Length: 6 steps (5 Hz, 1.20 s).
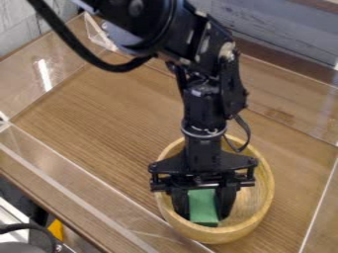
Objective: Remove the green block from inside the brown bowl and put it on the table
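The brown bowl (259,203) sits on the table (106,119) near its front right. Inside the bowl stands the green block (203,206), upright between the black fingers of my gripper (201,205). The gripper reaches straight down into the bowl and is shut on the block. The block's lower end is close to the bowl's floor; whether it touches I cannot tell.
Clear acrylic walls (79,212) run along the table's edges at the front left and the back. The black arm (199,89) rises from the bowl toward the upper left, with a cable looping beside it.
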Each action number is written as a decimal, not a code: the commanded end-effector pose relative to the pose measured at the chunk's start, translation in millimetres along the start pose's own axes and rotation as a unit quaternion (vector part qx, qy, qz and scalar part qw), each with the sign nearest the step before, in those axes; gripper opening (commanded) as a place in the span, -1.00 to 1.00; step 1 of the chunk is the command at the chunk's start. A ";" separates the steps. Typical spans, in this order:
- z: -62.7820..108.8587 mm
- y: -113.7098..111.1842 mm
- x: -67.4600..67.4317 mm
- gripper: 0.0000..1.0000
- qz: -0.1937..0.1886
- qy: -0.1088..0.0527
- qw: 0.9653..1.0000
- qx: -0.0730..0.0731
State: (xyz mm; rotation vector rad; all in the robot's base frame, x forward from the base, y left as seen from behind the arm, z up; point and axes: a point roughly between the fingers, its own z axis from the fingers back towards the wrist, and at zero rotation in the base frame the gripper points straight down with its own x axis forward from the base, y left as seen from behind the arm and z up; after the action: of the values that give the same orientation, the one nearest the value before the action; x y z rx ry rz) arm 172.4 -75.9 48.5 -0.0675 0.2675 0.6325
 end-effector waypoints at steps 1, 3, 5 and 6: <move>12.1 -16.6 6.4 -1.00 -0.004 -0.014 1.000 -0.013; 12.1 -33.7 7.3 -1.00 0.009 -0.017 1.000 -0.009; 30.4 -42.0 -1.9 -1.00 0.057 -0.019 0.998 -0.027; 42.4 -44.2 -8.8 -1.00 0.075 -0.021 0.996 -0.034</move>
State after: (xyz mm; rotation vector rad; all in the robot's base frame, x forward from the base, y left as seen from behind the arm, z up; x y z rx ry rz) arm 195.5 -107.2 79.5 -0.0631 0.2484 0.7994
